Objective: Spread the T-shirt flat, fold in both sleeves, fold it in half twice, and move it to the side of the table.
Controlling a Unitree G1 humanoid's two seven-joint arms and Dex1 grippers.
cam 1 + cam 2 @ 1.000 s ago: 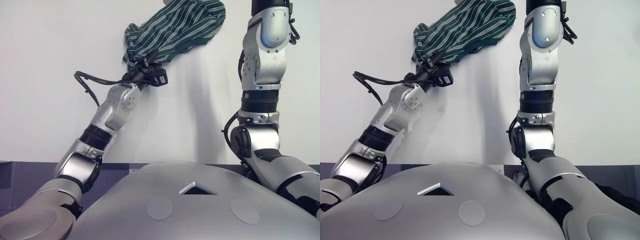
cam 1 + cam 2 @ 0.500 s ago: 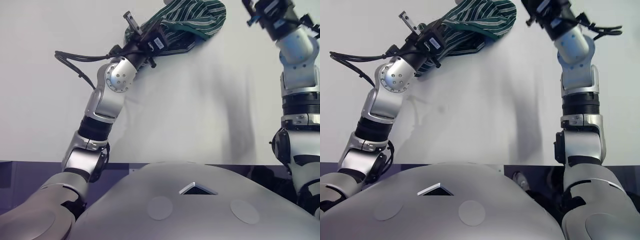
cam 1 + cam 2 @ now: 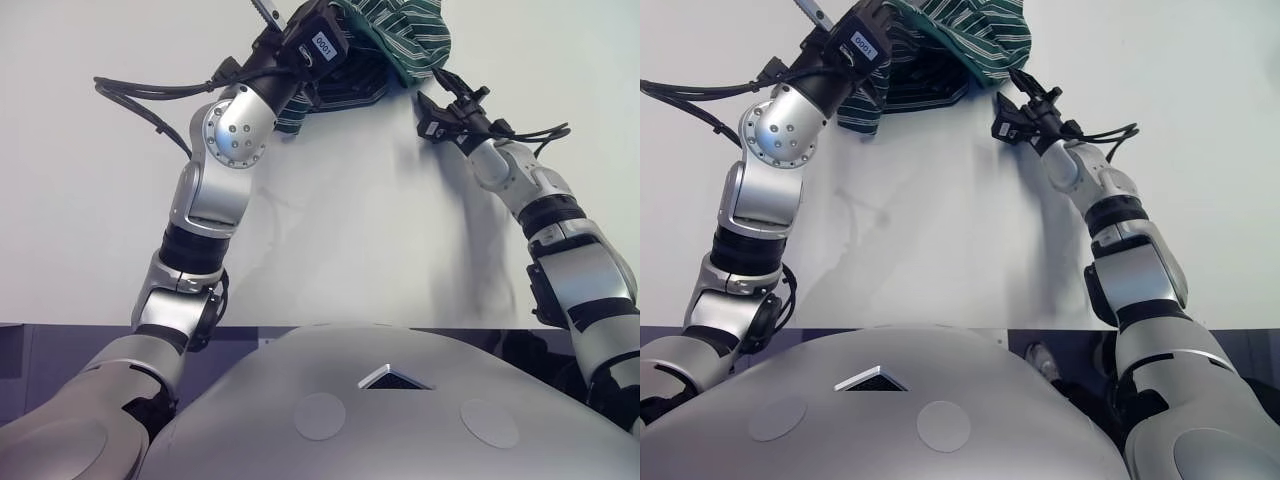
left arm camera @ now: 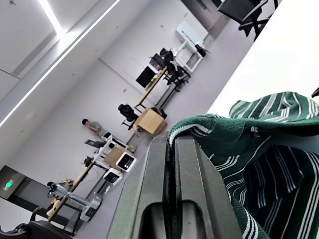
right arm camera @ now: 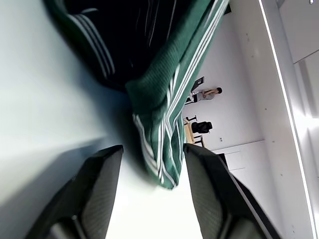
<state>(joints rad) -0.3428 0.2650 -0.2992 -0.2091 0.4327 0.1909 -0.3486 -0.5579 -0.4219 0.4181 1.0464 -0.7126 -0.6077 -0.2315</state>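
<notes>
Your left gripper [image 4: 174, 142], fingers pressed together, pinches an edge of the crumpled dark-green, white-striped knit T-shirt [image 3: 410, 35] at the white table's [image 3: 350, 220] far side, while its drooping fold lies just ahead of your nearer right gripper [image 5: 152, 152], between that gripper's spread fingers.

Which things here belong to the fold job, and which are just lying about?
Job: T-shirt; left gripper, shut on it; right gripper, open at its edge; table.
Lying about, in the room behind: box; chair; desk.
</notes>
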